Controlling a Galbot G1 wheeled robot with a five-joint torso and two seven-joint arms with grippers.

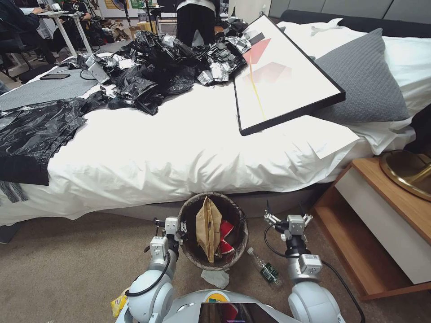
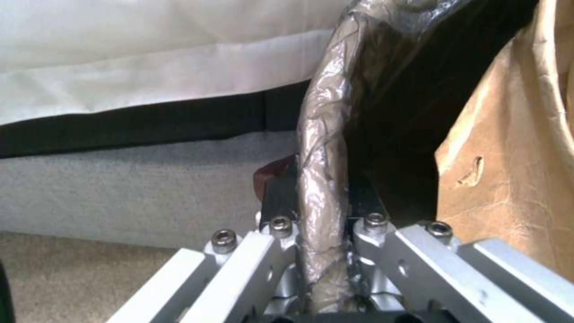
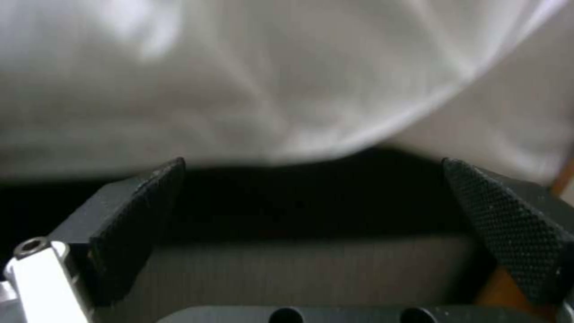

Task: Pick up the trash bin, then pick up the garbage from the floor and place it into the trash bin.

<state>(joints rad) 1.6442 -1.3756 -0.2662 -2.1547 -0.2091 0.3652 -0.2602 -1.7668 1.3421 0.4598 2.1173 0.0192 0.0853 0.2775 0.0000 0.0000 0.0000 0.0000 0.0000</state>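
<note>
brown liner plastic wraps the rim of the trash bin (image 1: 193, 211), which the left gripper (image 2: 323, 211) holds before the bed (image 1: 179, 152), jaws clamped on that rim. a tan paper bag (image 1: 209, 226) and red carton (image 1: 225, 233) sit inside. right gripper (image 1: 287, 220) hangs beside the bin, jaws wide apart. on the carpet (image 1: 67, 260) lie a clear bottle (image 1: 266, 268), a white tissue (image 1: 216, 278) and a yellow wrapper (image 1: 118, 303).
</note>
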